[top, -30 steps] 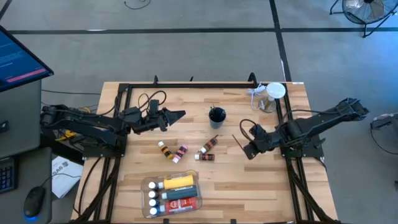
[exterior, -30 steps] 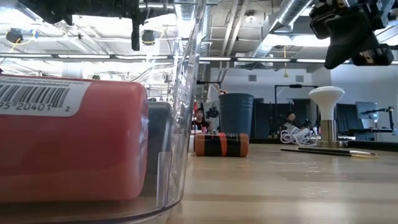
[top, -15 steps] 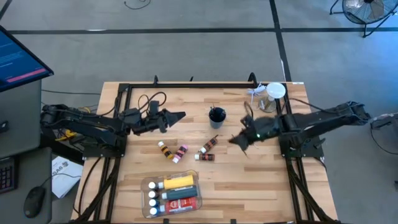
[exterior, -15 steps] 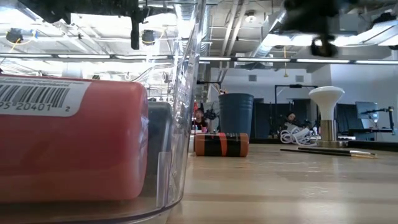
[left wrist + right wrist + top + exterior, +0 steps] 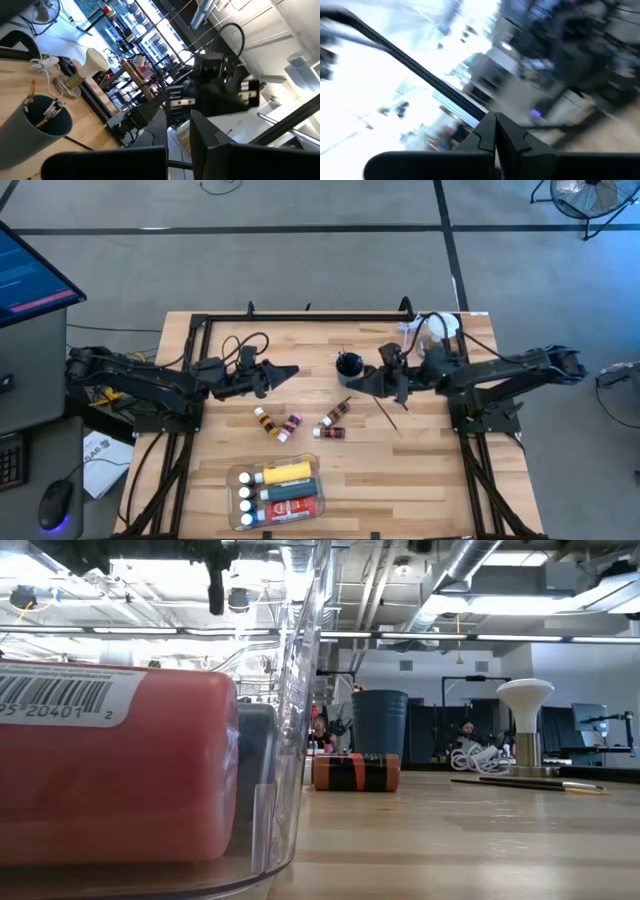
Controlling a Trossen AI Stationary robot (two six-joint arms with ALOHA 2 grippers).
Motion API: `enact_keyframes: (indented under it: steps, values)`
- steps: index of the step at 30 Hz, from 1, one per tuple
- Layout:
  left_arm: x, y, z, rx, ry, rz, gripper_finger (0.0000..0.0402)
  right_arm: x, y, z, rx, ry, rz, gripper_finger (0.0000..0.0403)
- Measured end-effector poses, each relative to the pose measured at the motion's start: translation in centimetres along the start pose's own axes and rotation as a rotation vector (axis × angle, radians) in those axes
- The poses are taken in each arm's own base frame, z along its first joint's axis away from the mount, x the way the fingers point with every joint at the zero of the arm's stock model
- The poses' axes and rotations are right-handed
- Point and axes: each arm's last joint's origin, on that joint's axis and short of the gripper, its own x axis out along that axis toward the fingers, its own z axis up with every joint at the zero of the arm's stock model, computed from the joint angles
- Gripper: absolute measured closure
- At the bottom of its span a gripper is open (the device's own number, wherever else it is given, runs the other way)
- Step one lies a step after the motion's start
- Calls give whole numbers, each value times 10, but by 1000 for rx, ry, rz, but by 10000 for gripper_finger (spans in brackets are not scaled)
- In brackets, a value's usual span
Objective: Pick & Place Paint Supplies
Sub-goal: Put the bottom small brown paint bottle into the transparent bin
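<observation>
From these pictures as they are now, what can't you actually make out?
- Low view: the clear tray and its red bottle block most of the table.
- Right wrist view: blurred; nothing beyond the right gripper is readable.
- High view: the dark cup's contents are too small.

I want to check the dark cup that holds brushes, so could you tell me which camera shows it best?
The left wrist view: the dark cup is close, with brush ends visible inside. The high view shows it from above as a small dark ring beside the right gripper. The low view shows only its side. The right wrist view misses it.
</observation>
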Motion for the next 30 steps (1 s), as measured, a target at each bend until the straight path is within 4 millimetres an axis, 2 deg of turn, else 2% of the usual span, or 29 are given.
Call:
enact_keyframes:
  steps: [4, 7, 12, 15, 18, 23, 26, 30]
  values:
    - [-1, -4, -2, -8, 11, -34, 400, 10, 1, 4, 20, -130, 131, 403]
    - [-1, -7, -3, -14, 28, -67, 400, 18, -10, 7, 106, -209, 161, 403]
    - [-2, -9, -3, -24, 62, -112, 400, 34, -30, 15, 168, -118, 170, 402]
    - [-3, -13, -6, -68, 104, -154, 400, 41, -34, 24, 161, -93, 182, 390]
    - [-7, -18, -7, -72, 138, -206, 400, 45, -22, 42, 93, -95, 241, 366]
    - [-14, -28, -2, -42, 157, -288, 400, 49, 16, 64, -78, 20, 355, 317]
    - [-19, -33, 1, 3, 187, -354, 400, 50, 33, 64, -128, 211, 360, 296]
    - [-22, -35, 5, 4, 180, -371, 400, 48, 31, 43, 13, 464, 135, 287]
